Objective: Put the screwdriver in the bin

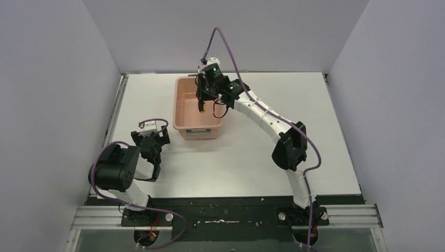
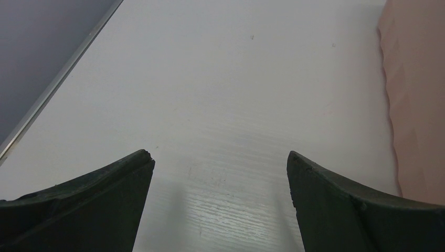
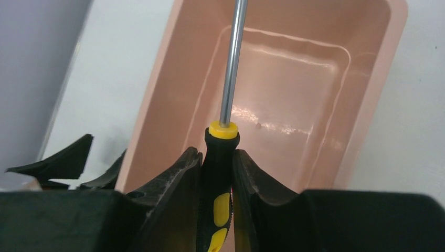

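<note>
My right gripper hangs over the salmon-pink bin and is shut on the screwdriver. In the right wrist view the gripper pinches the black and yellow handle, and the metal shaft points over the bin's hollow, shiny floor. My left gripper sits low on the table, left of the bin's near end. In the left wrist view it is open with only white table between its fingers, and the bin's wall shows at the right edge.
White table ringed by grey walls, with a metal rail along the left edge. The bin has a grey handle piece on its near end. Black base plate and rails lie at the near edge.
</note>
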Available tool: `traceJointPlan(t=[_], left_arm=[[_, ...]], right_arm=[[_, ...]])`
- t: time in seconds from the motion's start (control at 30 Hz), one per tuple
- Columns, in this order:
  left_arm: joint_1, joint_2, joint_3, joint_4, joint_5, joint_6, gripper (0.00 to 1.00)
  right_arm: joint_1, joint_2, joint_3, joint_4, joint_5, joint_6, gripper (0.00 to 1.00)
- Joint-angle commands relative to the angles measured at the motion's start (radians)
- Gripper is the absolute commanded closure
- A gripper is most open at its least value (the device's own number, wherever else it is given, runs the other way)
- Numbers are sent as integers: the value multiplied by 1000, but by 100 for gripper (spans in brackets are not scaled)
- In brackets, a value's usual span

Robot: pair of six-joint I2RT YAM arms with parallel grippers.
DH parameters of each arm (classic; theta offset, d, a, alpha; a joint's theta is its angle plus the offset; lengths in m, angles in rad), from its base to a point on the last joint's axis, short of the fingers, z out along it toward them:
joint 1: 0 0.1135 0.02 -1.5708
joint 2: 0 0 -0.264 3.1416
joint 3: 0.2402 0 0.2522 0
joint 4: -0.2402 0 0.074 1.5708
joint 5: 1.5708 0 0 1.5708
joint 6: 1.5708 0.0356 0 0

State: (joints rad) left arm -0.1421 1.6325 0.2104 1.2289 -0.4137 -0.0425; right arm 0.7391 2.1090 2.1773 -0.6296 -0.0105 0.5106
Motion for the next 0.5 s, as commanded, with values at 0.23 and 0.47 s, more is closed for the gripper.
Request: traceJointPlan(t=[0.23,0.47], left_arm=[[4,-22,23,21,15,0,3],[5,-21,23,21,15,0,3]], right_arm=[[63,278,55,-33,190,-4,100],[71,362,55,-49,221,12,79]])
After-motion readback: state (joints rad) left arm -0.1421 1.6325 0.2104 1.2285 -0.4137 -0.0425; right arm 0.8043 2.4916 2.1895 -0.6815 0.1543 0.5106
